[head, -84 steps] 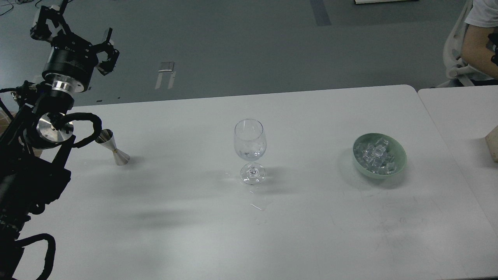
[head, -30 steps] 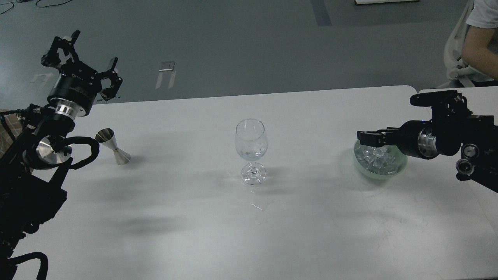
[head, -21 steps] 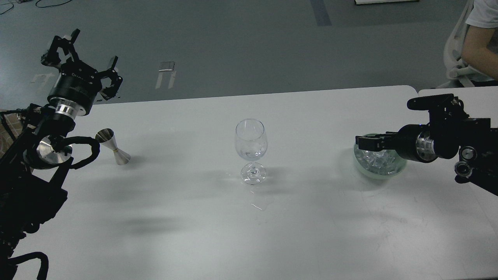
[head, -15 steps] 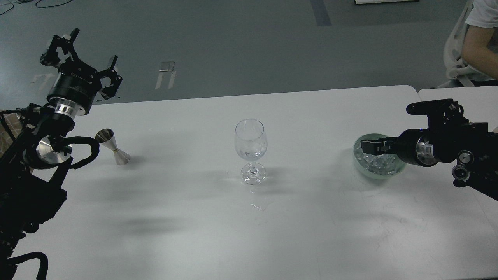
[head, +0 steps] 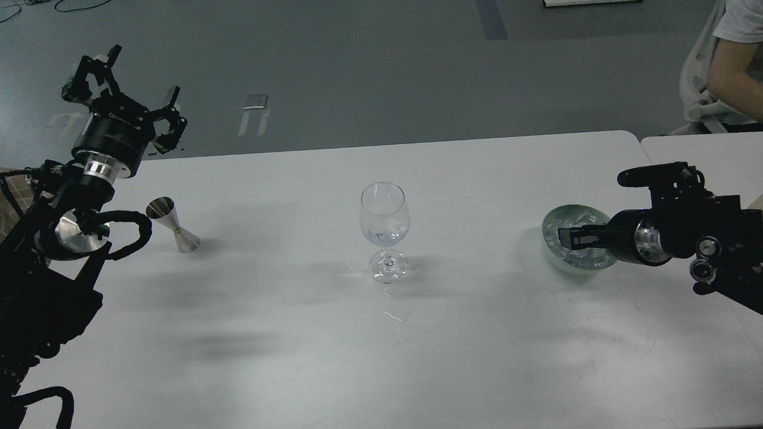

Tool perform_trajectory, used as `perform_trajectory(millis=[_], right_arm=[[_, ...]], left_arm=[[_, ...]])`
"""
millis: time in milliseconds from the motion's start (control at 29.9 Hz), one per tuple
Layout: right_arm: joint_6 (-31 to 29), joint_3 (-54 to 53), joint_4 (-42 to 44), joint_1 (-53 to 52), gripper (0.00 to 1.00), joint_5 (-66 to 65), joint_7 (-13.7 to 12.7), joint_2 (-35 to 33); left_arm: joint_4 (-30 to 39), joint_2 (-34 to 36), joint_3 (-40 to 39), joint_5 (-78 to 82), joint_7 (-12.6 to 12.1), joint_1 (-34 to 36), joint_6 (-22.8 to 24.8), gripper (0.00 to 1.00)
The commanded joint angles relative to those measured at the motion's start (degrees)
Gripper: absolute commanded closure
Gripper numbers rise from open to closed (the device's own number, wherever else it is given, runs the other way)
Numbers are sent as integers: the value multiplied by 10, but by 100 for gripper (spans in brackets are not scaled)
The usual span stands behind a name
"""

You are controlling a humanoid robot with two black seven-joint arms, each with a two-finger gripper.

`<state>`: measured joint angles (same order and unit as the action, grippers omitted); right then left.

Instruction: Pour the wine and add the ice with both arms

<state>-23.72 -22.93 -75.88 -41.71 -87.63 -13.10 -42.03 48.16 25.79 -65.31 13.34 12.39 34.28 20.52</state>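
Observation:
A clear wine glass (head: 384, 223) stands upright mid-table with a little clear liquid in it. A pale green bowl (head: 549, 219) at the right holds the ice (head: 573, 223), a heap of small clear cubes. My right gripper (head: 576, 238) comes in from the right and reaches low over the bowl, among or just above the cubes; it is dark and its fingers cannot be told apart. My left gripper (head: 128, 89) is raised at the far left, open and empty, above and behind a steel jigger (head: 173, 226).
Small spilled drops (head: 393, 316) lie in front of the glass. A second white table (head: 703, 152) adjoins at the right. A seated person (head: 733, 59) is at the top right beyond the table edge.
My right arm has come in from the right and its gripper has dropped lower over the ice bowl. My left arm has stayed still over the last second.

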Motion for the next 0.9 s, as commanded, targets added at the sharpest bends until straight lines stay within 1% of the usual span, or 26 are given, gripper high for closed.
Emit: perform_trajectory(millis=[0,33,100,301,401,468,702,869], right_arm=[[1,-2,0,1,47,-1,1,1],[1,-2,0,1,46,-1,1,1],[1,-1,1,1,41,-1,5,0],[2,-1,1,2,38,-1,8,1],[4,-4,3,3,40,-2,7,2],[7,-4,9,2,43,-4,7,7],[9,-5,16,2,45,-6,7,18],[9,-4,20,2,49,-7,7,20]], left_arm=[[0,1,0,0,0,-1,0,5],[0,1,0,0,0,-1,0,5],[0,2,0,0,0,-2,0,5],[0,0,0,0,0,-2,0,5],[-1,0,0,0,0,-6,0,5],[-1,-1,0,0,0,-6,0,5],[-4,-3,1,0,0,-10,0,5],[-4,-4,0,0,0,-10,0,5]])
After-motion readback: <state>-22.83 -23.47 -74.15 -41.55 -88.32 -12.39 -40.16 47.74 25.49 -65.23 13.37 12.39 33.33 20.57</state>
